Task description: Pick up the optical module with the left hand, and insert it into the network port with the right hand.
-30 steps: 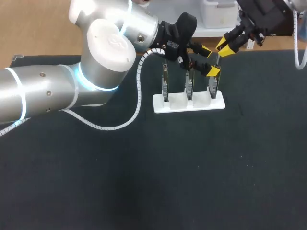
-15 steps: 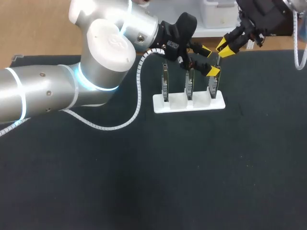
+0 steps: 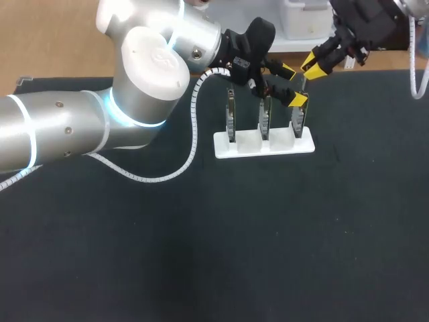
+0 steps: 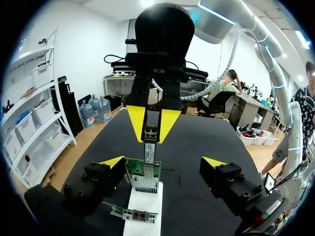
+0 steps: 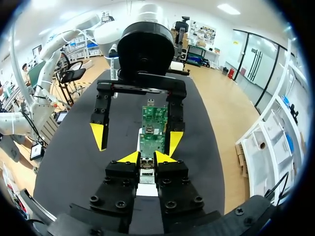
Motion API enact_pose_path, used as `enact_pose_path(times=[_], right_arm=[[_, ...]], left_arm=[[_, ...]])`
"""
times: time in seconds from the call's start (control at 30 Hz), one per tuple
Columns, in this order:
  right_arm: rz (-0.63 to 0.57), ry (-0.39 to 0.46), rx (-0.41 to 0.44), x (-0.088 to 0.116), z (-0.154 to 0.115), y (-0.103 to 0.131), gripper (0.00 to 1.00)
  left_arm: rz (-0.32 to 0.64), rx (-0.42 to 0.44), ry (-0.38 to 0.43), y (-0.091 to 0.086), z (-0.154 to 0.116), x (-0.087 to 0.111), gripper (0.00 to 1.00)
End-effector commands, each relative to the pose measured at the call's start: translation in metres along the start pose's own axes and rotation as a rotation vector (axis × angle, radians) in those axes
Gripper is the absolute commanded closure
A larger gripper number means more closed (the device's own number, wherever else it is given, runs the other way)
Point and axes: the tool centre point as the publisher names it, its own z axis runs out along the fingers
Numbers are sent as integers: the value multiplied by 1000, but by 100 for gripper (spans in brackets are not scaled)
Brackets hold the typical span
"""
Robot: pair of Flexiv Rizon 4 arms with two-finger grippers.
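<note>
on a black table [image 3: 268, 235], white holder [image 3: 251, 144] with three upright circuit boards [image 3: 230, 114]. right gripper [image 3: 314, 67] clamped on the optical module [image 4: 150, 147], poised right at the top edge of the end board [image 3: 295, 121], contact hard to judge. left gripper [image 3: 290, 84] spread open on either side of that board.

Bright, even light falls from overhead. It glares white on my left arm [image 3: 151, 64] at eleven o'clock, while the black table [image 3: 281, 241] stays dim.
</note>
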Motion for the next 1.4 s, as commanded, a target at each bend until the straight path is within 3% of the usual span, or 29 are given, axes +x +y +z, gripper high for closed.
enact_pose_path(times=[0.03, 1.4], right_arm=[[2, 2, 5, 0, 1, -1, 100], [30, -5, 29, -1, -3, 8, 100]], left_arm=[[0, 1, 3, 1, 0, -1, 0], [0, 1, 3, 1, 0, -1, 0]])
